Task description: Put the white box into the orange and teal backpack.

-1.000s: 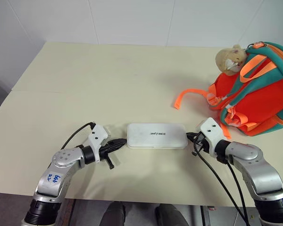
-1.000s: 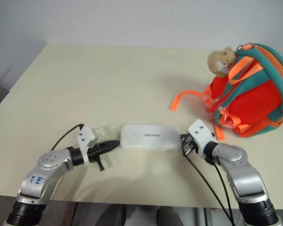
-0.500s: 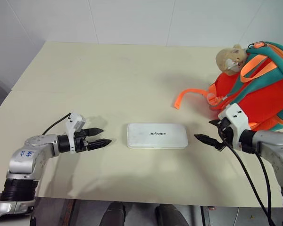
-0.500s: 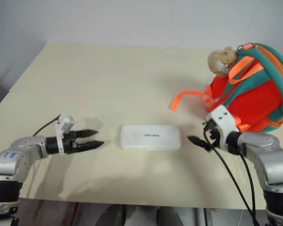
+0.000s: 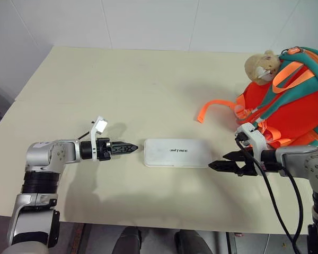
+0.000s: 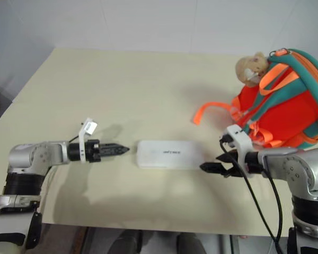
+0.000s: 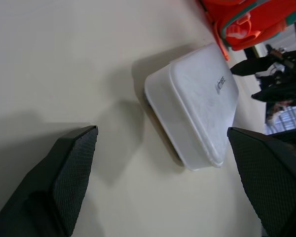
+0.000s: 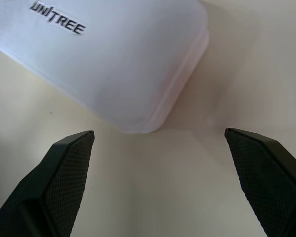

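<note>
Now both arms have swung back in toward the white box [image 5: 177,153] with jaws spread wide and empty: left gripper [image 5: 125,148] just off one short end, right gripper [image 5: 218,165] off the other. Orange and teal backpack [image 5: 291,106] stands behind the right gripper; a two-sided pinch seems imminent.

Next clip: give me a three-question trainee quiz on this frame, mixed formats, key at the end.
1. True or false: the white box is already inside the orange and teal backpack.
2. What lies between the left gripper and the right gripper?
3. The beige plush charm sits: A) on the backpack, B) on the box, C) in a gripper.

Key: 1 false, it lies on the table; 2 the white box; 3 A.
</note>
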Motion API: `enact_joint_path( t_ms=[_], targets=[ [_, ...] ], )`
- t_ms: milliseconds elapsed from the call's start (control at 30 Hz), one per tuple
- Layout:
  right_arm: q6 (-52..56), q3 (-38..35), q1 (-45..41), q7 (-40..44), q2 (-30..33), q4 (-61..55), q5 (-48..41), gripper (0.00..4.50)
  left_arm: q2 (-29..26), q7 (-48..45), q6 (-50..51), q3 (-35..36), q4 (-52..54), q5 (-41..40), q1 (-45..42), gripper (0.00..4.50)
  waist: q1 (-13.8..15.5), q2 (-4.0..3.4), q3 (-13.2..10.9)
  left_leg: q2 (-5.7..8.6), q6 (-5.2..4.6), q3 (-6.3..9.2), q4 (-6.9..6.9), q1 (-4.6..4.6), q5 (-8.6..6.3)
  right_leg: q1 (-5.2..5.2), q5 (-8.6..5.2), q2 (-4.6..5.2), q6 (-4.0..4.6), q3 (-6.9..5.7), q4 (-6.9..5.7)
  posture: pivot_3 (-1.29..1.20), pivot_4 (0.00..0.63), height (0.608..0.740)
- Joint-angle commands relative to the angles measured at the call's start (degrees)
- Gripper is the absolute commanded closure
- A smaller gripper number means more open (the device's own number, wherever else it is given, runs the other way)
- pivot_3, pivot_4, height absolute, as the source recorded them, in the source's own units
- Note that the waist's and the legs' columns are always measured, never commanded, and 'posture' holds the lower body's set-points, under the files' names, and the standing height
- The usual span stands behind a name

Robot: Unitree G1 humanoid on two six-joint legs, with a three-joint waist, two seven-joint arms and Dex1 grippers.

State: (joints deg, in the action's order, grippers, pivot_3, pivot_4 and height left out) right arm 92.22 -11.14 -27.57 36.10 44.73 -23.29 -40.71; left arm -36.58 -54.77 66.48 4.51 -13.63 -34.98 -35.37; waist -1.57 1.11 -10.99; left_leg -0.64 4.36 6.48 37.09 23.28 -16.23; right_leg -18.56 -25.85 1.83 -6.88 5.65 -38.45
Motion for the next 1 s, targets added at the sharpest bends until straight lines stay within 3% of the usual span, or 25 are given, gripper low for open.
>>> enact_joint_path(
  t_ms=[33,300,567,1000],
  targets=[
    [0.3,2.0,-3.8,-3.5,-2.3,2.5,-1.0,0.00,0.9,0.5,6.2,-2.4,-3.2,-0.5,-1.5,0.01,-0.1,0.00,0.0,0.00,0.00,0.00,0.04,-0.01,0.00,-0.01,0.00,0.00,0.00,0.00,-0.04,0.00,0.150,0.740],
    [-0.3,5.1,-10.0,-4.4,-2.3,7.7,0.8,0.00,0.5,-3.6,9.3,-7.4,-10.2,0.3,-6.6,0.01,0.0,0.00,0.0,0.08,0.02,0.00,0.01,-0.02,0.01,-0.01,0.00,0.07,0.00,-0.01,-0.03,0.00,0.150,0.740],
    [-2.4,8.1,-13.6,-2.5,1.3,10.4,1.5,0.00,-2.2,-8.5,12.6,-15.4,-9.9,0.8,-9.9,0.01,-0.1,0.00,0.0,0.12,0.00,-0.03,-0.04,0.01,0.00,-0.02,0.00,0.16,0.00,-0.04,0.11,0.00,0.150,0.740],
    [0.3,6.8,-14.3,-4.3,-2.6,8.3,-1.4,0.00,2.5,-2.5,18.2,-13.9,-8.4,0.3,-10.7,0.01,0.0,0.00,0.0,0.35,-0.12,-0.08,0.01,0.02,0.05,0.00,0.00,0.47,-0.02,-0.14,0.06,0.00,0.150,0.740]
  ],
)
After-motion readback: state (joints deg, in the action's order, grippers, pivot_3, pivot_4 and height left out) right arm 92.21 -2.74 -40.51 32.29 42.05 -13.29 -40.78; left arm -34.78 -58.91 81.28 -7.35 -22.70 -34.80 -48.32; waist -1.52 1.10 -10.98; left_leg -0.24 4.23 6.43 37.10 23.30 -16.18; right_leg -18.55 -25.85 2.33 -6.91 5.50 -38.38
